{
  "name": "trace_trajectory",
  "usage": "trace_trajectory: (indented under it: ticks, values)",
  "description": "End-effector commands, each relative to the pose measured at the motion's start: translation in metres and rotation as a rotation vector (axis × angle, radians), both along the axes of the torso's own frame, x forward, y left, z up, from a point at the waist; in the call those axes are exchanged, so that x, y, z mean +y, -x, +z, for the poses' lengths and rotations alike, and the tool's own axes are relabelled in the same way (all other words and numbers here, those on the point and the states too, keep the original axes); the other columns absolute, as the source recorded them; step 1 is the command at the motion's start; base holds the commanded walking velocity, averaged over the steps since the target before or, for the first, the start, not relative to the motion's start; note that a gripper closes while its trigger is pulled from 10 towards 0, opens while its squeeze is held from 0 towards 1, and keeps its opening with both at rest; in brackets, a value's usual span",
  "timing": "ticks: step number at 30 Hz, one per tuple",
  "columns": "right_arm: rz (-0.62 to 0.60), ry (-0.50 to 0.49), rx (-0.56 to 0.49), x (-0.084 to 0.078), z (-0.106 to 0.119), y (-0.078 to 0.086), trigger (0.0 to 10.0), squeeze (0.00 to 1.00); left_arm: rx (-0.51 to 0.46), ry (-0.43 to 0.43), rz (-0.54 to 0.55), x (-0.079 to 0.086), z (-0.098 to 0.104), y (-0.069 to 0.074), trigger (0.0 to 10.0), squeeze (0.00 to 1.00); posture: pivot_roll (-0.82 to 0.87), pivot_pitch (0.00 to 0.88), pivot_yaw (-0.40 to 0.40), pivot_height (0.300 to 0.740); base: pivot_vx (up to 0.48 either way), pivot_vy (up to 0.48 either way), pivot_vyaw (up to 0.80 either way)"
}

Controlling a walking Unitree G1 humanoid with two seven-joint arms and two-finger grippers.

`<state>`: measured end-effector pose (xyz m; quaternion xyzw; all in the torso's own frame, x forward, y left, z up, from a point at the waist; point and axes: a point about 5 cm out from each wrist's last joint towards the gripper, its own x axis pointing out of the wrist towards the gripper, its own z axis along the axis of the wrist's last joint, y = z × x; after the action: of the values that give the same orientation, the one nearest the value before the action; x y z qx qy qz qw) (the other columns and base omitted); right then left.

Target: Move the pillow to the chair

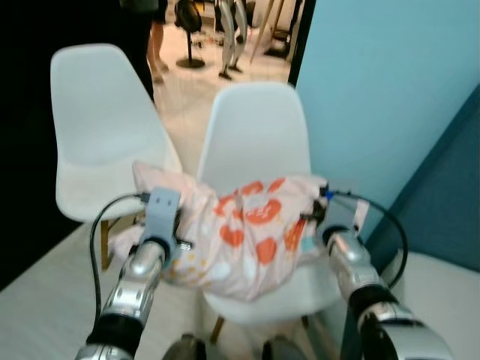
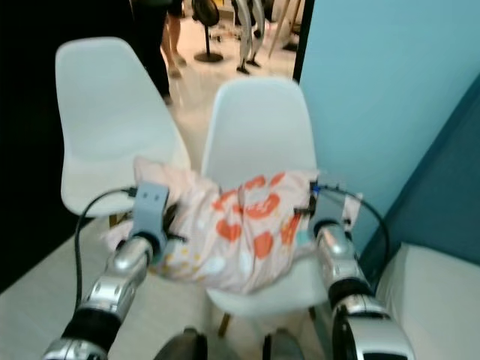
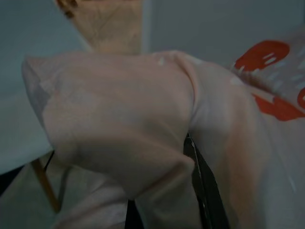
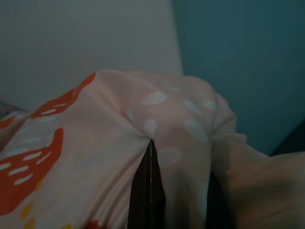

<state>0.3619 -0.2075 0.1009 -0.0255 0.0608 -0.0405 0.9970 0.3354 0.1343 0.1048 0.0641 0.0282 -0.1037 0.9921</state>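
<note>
From the head views, a soft, crumpled pale-pink pillow (image 1: 240, 229) printed with orange and white blobs sags over the seat of the nearer smooth white moulded chair (image 1: 259, 135), carried between the left gripper (image 1: 174, 225) and right gripper (image 1: 313, 217), whose fingertips are buried in the fabric; a second white chair (image 1: 97, 120) stands to the left, a teal wall (image 1: 382, 90) to the right. The left wrist view shows folded cloth bunched between two black fingers (image 3: 202, 181), pinched tight. In the right wrist view, the black fingers (image 4: 147, 191) stand apart with a dotted fold between them.
</note>
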Motion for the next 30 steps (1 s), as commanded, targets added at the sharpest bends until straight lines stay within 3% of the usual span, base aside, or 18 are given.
trace_trajectory:
  ticks: [1, 8, 11, 13, 16, 21, 24, 26, 30]
  values:
    - [0.009, 0.009, -0.067, 0.002, 0.02, -0.01, 10.0, 0.0, -0.067, 0.004, -0.053, -0.011, 0.015, -0.008, 10.0, 0.0, -0.01, 0.087, -0.057, 0.62, 0.0, 0.0, 0.0]
    - [-0.02, 0.034, -0.102, -0.008, 0.046, -0.023, 10.0, 0.0, -0.164, 0.032, -0.13, -0.024, 0.048, -0.027, 10.0, 0.0, 0.0, 0.137, -0.066, 0.62, 0.0, 0.0, 0.0]
    - [-0.018, 0.031, -0.108, -0.007, 0.049, -0.025, 10.0, 0.0, -0.194, 0.054, -0.146, -0.027, 0.054, -0.028, 10.0, 0.0, 0.0, 0.159, -0.074, 0.62, 0.0, 0.0, 0.0]
    - [-0.008, 0.033, -0.106, -0.004, 0.048, -0.025, 10.0, 0.0, -0.194, 0.062, -0.14, -0.026, 0.051, -0.026, 10.0, 0.0, 0.0, 0.18, -0.073, 0.62, 0.0, 0.0, 0.0]
    - [0.029, 0.033, -0.068, 0.004, 0.039, -0.023, 10.0, 0.0, -0.119, 0.007, -0.1, -0.018, 0.026, -0.018, 10.0, 0.0, 0.0, 0.205, -0.081, 0.61, 0.0, 0.0, 0.0]
    - [0.049, 0.044, -0.023, 0.01, 0.027, -0.02, 10.0, 0.0, -0.075, 0.007, -0.034, -0.005, 0.004, -0.008, 10.0, 0.0, 0.0, 0.23, -0.091, 0.59, 0.0, 0.0, 0.0]
    - [0.034, -0.031, -0.003, 0.011, 0.022, -0.019, 10.0, 0.0, -0.049, -0.007, -0.065, -0.006, -0.01, 0.0, 10.0, 0.0, 0.01, 0.255, -0.104, 0.59, 0.0, 0.0, 0.0]
    - [0.022, -0.051, 0.008, 0.011, 0.021, -0.019, 10.0, 0.0, -0.026, -0.044, -0.039, -0.004, -0.016, 0.001, 10.0, 0.0, 0.01, 0.258, -0.105, 0.59, 0.0, 0.0, 0.0]
    - [0.027, -0.078, 0.045, 0.014, 0.012, -0.016, 10.0, 0.0, 0.004, -0.034, -0.038, -0.003, -0.023, 0.001, 10.0, 0.0, 0.01, 0.271, -0.11, 0.59, 0.0, 0.0, 0.0]
